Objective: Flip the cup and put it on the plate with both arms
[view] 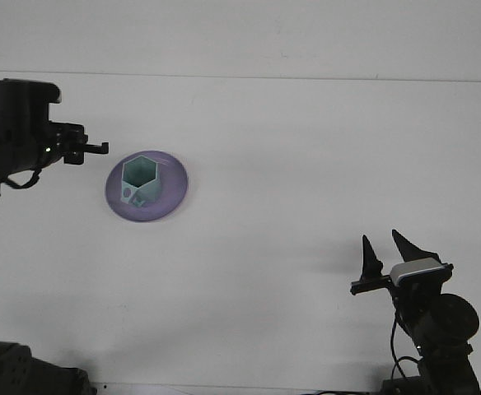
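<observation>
A white surface point(290, 181) filled most of the view, meeting a pale wall along its far edge. One purple plate point(170, 191) lay directly on it, toward the left. A teal cup point(138, 180) stood upright on the plate.

One cup point(139, 180), pale green and six-sided, stands mouth up at ten o'clock. One plate point(170, 193), round and purple, lies under it. One white table point(290, 164) carries both. Two black arms show, one at nine o'clock point(14, 140) and one at five o'clock point(430, 317)
</observation>
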Available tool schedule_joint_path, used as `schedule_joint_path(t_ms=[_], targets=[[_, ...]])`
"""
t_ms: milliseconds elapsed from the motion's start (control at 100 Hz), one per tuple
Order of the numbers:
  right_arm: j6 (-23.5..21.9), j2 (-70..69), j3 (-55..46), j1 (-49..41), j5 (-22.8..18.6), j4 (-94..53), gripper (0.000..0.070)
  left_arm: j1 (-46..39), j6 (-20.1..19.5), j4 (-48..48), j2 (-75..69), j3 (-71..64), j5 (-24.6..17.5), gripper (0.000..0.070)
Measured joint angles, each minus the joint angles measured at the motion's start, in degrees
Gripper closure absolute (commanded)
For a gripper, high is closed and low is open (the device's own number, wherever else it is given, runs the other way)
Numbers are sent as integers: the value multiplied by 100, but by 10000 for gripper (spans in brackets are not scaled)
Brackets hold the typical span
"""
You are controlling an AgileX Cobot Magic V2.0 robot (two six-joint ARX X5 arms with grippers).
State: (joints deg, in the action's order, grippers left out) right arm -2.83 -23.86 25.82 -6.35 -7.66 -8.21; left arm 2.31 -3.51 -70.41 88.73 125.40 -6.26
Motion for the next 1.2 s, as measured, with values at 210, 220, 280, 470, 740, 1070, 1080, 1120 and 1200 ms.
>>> schedule_joint_path(t_ms=[210,220,280,470,740,1070,1080,1120,1200], targets=[[0,4,55,0,13,-79,700,0,-2,225,-1346,-754,17,687],[-2,11,66,0,20,-105,700,0,-2,262,-1416,-837,22,687],[-4,70,120,0,146,-286,700,0,-2,584,-1862,-1460,44,687],[-2,822,136,0,474,-962,700,0,0,2500,-3644,-4419,57,687],[94,1639,140,0,638,-1060,700,0,149,5407,-6736,-8522,59,688],[155,1585,138,0,640,-1069,700,0,302,5639,-7571,-9479,188,687],[155,1585,138,0,640,-1067,700,0,302,5648,-7578,-9473,188,687],[155,1585,138,0,638,-1058,700,0,302,5661,-7595,-9462,190,687],[155,1585,138,0,638,-1036,700,0,302,5637,-7597,-9462,190,687]])
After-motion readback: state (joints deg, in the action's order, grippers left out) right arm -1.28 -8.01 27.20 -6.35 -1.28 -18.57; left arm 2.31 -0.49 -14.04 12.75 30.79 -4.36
